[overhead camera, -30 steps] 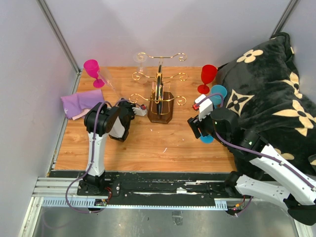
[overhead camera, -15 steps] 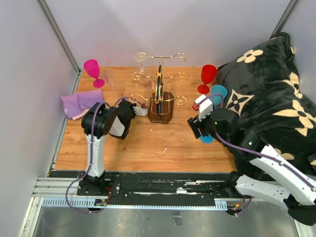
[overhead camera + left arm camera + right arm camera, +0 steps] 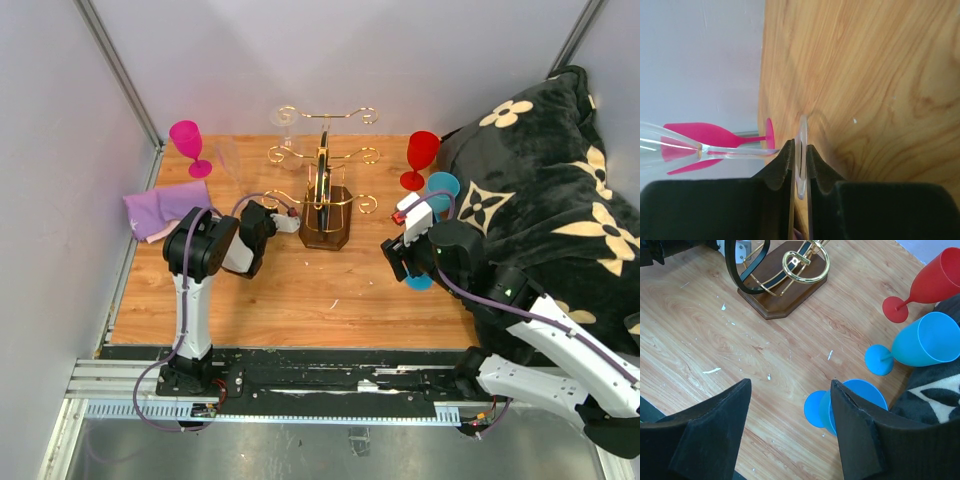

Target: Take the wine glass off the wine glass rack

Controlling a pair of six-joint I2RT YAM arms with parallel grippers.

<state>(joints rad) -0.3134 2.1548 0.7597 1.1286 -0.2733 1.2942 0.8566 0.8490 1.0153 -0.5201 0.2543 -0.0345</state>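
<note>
My left gripper (image 3: 249,208) (image 3: 800,150) is shut on the round foot of a clear wine glass (image 3: 228,158) (image 3: 680,150). The foot stands edge-on between the pads, and the stem runs from it to the bowl. This glass is off the wine glass rack (image 3: 322,185) (image 3: 785,275) and to its left, low over the wood. I cannot tell whether the foot touches the table. Another clear glass (image 3: 283,117) hangs at the rack's top left arm. The right gripper (image 3: 398,255) (image 3: 791,385) is open and empty, right of the rack's base.
A pink glass (image 3: 188,140) (image 3: 705,134) stands at the back left by a purple cloth (image 3: 160,208). A red glass (image 3: 420,155) (image 3: 935,280) and two blue glasses (image 3: 442,188) (image 3: 927,342) stand right of the rack, one blue glass (image 3: 860,395) under my right fingers. A black blanket (image 3: 540,190) fills the right side.
My left elbow has shifted slightly to the left, and the clear glass's bowl has moved a little to the right. The right arm has not moved.
</note>
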